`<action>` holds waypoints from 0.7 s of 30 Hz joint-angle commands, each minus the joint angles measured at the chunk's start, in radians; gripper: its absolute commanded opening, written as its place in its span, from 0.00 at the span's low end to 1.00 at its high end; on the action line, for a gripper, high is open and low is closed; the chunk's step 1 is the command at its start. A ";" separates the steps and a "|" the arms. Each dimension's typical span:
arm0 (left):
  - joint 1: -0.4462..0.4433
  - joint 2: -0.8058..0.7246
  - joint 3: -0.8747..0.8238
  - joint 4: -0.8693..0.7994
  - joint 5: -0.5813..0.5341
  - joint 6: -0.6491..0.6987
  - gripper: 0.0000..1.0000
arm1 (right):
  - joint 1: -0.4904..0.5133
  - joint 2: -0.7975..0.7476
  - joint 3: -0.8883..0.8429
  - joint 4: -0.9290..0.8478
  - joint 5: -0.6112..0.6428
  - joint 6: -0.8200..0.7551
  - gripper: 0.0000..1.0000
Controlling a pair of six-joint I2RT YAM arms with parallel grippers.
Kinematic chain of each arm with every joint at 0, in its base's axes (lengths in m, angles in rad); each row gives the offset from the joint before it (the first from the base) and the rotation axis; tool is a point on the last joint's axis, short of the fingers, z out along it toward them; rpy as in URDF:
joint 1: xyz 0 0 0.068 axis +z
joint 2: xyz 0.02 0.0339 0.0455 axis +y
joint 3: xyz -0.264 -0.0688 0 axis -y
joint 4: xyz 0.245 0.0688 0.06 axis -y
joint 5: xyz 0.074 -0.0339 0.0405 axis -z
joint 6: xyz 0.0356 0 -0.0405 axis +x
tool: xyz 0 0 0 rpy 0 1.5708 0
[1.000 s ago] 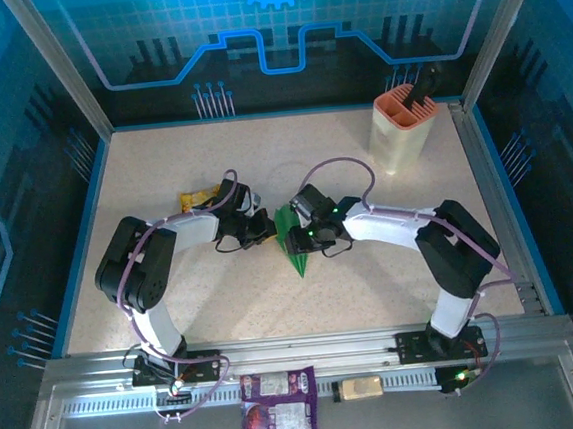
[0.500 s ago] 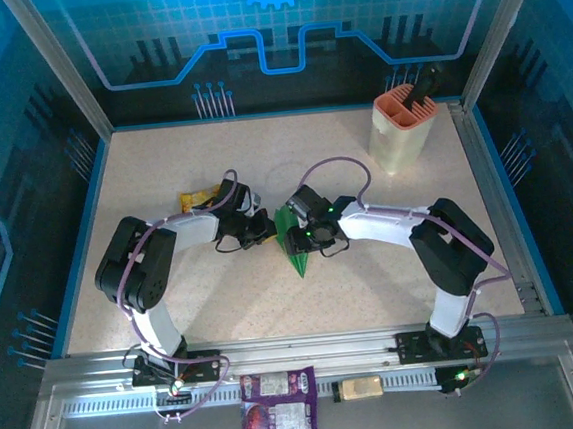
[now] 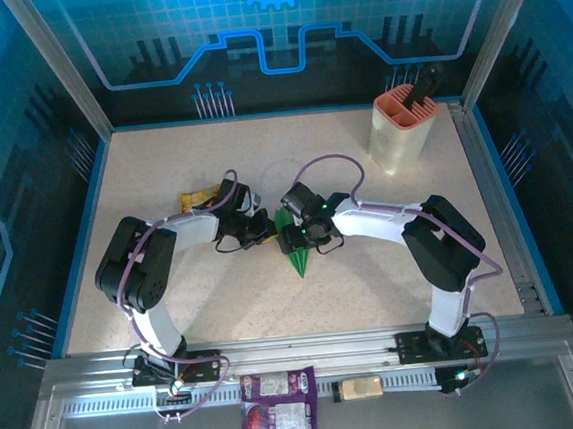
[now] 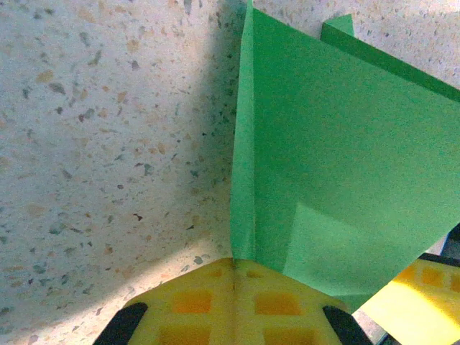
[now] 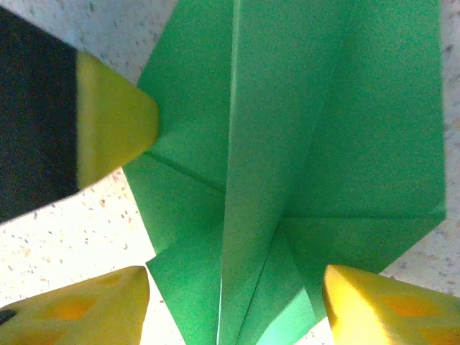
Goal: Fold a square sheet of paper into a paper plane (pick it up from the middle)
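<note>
The paper plane (image 3: 296,258) is lying near the middle of the table (image 3: 162,165), a creased green dart with its point aiming toward the near edge. The left gripper (image 3: 263,228) is reaching in from the left and pinching the plane's edge. In the left wrist view a raised fold is running straight into the seam between the closed yellow pads (image 4: 194,302). The right gripper (image 3: 294,236) is hanging over the plane from the right with its jaws standing wide. In the right wrist view its yellow fingertips (image 5: 381,309) are sitting apart on either side of the green folds, gripping nothing.

From above, the right gripper is covering the plane's middle. A yellow snack packet (image 3: 198,197) is lying just beyond the left wrist, partly hidden by its cable. A beige container (image 3: 401,144) is standing at the far right. It is holding an orange divider insert (image 3: 398,109) and a black object (image 3: 422,84), which is sticking up from its right side. On the near rail (image 3: 102,403), a purple packet (image 3: 277,388) and a small tan packet (image 3: 360,388) are lying side by side.
</note>
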 commanded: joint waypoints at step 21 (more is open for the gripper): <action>0.006 -0.024 0.014 -0.025 0.037 -0.004 0.04 | 0.056 0.083 0.102 -0.132 0.026 0.068 0.54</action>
